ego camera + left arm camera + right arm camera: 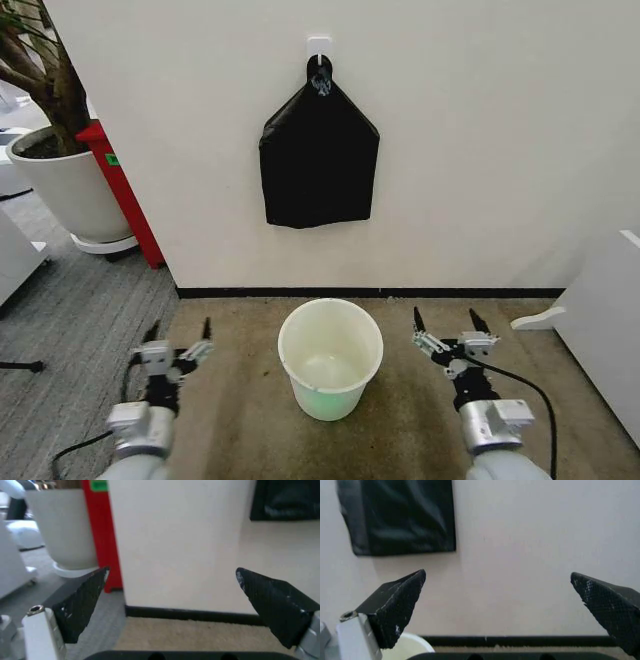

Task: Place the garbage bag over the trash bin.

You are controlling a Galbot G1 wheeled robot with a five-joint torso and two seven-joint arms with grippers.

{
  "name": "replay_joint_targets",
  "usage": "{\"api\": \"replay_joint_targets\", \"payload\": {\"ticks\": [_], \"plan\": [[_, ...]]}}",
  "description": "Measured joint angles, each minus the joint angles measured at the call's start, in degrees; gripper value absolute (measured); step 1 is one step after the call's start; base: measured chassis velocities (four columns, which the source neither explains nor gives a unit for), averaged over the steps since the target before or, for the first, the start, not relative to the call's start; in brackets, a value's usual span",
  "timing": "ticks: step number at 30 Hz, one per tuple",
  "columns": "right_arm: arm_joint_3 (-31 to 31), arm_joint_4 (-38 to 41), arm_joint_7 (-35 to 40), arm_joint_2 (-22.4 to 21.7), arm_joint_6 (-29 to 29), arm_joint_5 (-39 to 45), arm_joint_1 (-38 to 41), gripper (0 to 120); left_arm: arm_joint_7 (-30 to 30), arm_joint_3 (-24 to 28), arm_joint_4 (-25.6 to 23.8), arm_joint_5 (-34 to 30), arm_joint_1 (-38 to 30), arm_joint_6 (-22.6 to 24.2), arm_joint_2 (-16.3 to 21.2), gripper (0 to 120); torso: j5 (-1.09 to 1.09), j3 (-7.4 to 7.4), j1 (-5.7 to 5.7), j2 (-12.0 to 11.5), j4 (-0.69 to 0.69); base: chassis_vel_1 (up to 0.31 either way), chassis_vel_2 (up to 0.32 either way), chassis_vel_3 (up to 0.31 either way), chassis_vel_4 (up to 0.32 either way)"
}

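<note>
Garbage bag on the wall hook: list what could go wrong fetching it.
1. The garbage bag hangs from a wall hook high above both open tools, left and right; a pull could snag its loop.
2. The trash bin stands directly below, so reaching forward might knock it.

Right pincer [497,603] spread wide, facing the wall; black bundle [397,515] hanging there, trash bin [407,648] rim peeking below.

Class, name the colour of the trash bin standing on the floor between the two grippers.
The trash bin is cream-white with a pale green tint at its base; the head view shows it best.
</note>
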Motion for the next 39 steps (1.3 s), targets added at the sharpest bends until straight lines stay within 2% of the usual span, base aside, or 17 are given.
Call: {"api": "replay_joint_targets", "payload": {"ticks": [3,6,7,10,13,17,34,39], "plan": [[-0.5,6.1,0.9,-0.4,0.2,1.3,-3.7,100,-0.5,-3.9,-4.5,-3.7,3.6,0.5,1.0,100,-0.01,0.0,0.0,0.0,-0.01,0.0,0.0,0.0,0.0],[-0.7,7.7,1.2,-1.1,-0.3,2.9,-4.4,100,-0.8,-6.0,-7.0,-5.7,5.5,0.7,1.6,100,-0.01,-0.01,0.0,0.0,-0.03,0.0,0.0,0.0,0.0],[-0.7,7.9,1.2,-2.1,-0.8,4.0,-4.3,100,-0.9,-7.2,-8.4,-6.8,6.6,0.9,2.0,100,0.0,0.0,0.0,0.0,0.01,0.0,0.0,0.0,0.0],[-0.8,7.7,1.2,-3.2,-1.3,5.3,-3.8,100,-1.3,-10.6,-12.4,-10.0,9.8,1.3,2.9,100,0.01,0.0,0.0,0.0,0.0,0.0,0.0,0.0,0.0],[-0.8,7.2,1.2,-3.4,-1.3,5.6,-3.5,100,-1.6,-13.1,-14.0,-12.3,12.0,1.6,3.6,100,0.02,-0.01,0.0,0.0,-0.01,0.0,0.0,0.0,0.0],[-0.8,6.5,1.2,-3.6,-1.4,6.1,-3.1,100,-2.0,-15.5,-14.2,-14.7,14.2,1.9,4.2,100,0.01,0.0,0.0,0.0,0.0,0.0,0.0,0.0,0.0],[-0.5,6.5,1.3,-4.8,-1.6,7.8,-2.3,100,-2.7,-15.7,-13.9,-18.7,12.6,3.8,6.5,100,0.01,0.01,0.0,0.0,-0.01,0.0,0.0,0.0,0.0],[-1.3,5.8,2.5,-6.8,-2.8,14.7,0.0,100,-2.7,-15.7,-13.8,-19.0,12.5,3.9,6.7,100,0.01,0.01,0.0,0.0,0.0,0.0,0.0,0.0,0.0]]}}
